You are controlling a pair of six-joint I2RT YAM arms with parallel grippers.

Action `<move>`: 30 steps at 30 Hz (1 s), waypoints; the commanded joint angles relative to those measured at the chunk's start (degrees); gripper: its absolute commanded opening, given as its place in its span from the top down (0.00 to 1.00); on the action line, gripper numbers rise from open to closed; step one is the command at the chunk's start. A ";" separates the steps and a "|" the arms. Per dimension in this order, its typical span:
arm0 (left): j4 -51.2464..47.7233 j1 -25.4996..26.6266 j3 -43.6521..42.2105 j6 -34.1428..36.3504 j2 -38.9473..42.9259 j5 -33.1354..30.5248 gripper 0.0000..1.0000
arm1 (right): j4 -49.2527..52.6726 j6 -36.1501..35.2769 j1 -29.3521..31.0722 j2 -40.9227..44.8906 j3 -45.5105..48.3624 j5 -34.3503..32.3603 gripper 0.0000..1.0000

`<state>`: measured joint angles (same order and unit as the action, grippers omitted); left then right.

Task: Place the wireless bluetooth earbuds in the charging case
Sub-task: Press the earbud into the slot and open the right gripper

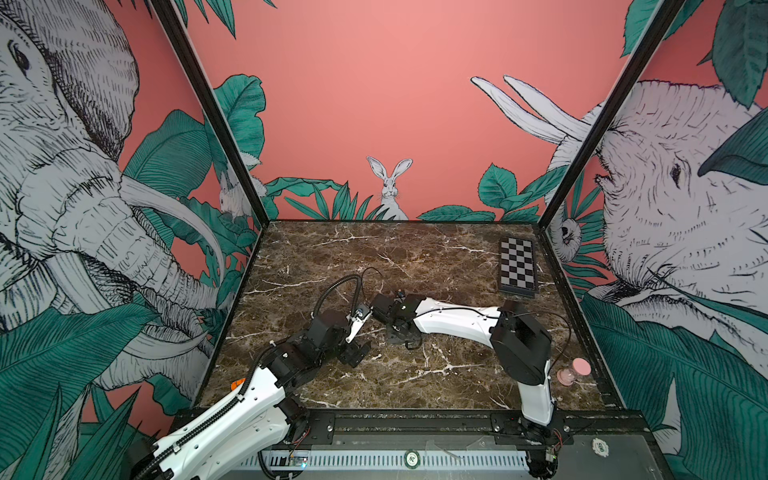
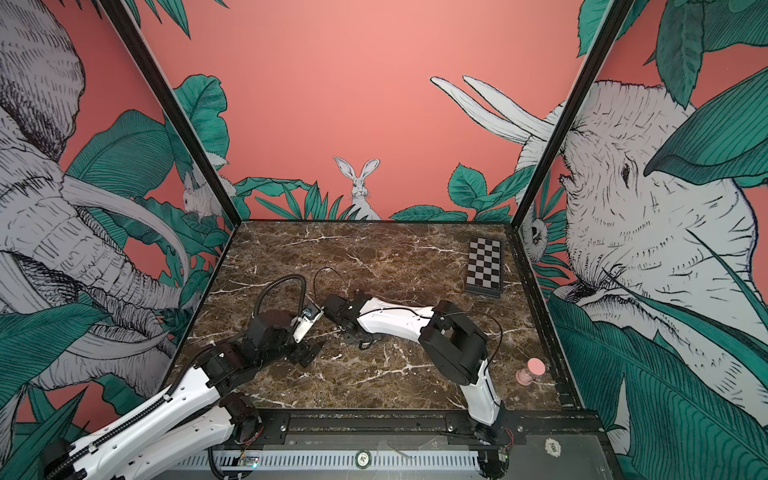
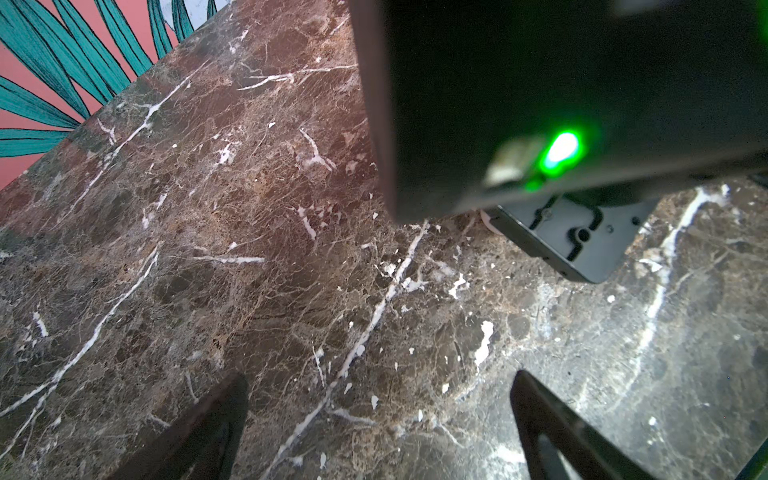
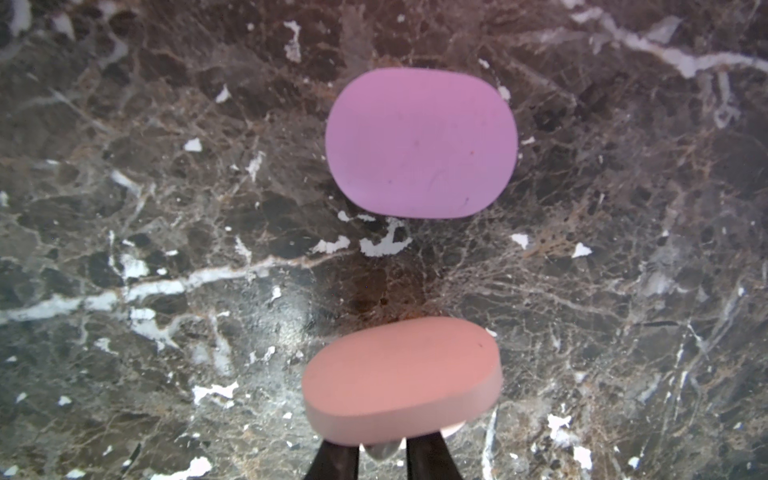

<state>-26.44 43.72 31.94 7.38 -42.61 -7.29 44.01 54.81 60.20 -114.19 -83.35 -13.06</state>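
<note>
In the right wrist view a closed lilac charging case (image 4: 421,143) lies flat on the marble. Nearer the camera is a peach charging case (image 4: 401,378); its lid looks raised and blurred, and it covers my right gripper's (image 4: 382,446) tips. The two dark fingers (image 4: 336,459) stand a little apart, with a small pale rounded earbud (image 4: 384,451) in the gap. In both top views the right gripper (image 1: 401,334) (image 2: 361,338) points down mid-table and hides both cases. My left gripper (image 1: 353,353) (image 2: 307,353) (image 3: 382,432) hovers just to its left, open and empty.
A checkerboard plate (image 1: 517,266) lies at the back right. A pink hourglass-shaped object (image 1: 575,371) stands near the right wall. In the left wrist view the right arm's black wrist with its green light (image 3: 563,149) hangs close overhead. Printed walls enclose three sides.
</note>
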 commanded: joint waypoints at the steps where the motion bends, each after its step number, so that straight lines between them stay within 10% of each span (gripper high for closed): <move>1: -0.28 0.09 1.28 0.63 0.39 0.52 0.01 | 0.80 -0.03 -0.17 -1.03 -1.38 -0.42 0.78; 30: -0.37 0.09 1.37 0.72 0.56 0.33 0.01 | 1.08 0.39 0.00 2.42 -1.47 0.14 0.73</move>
<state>-26.46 43.72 31.94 7.40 -42.61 -7.31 44.03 54.85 60.20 -113.95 -83.35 -12.80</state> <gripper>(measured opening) 0.992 0.271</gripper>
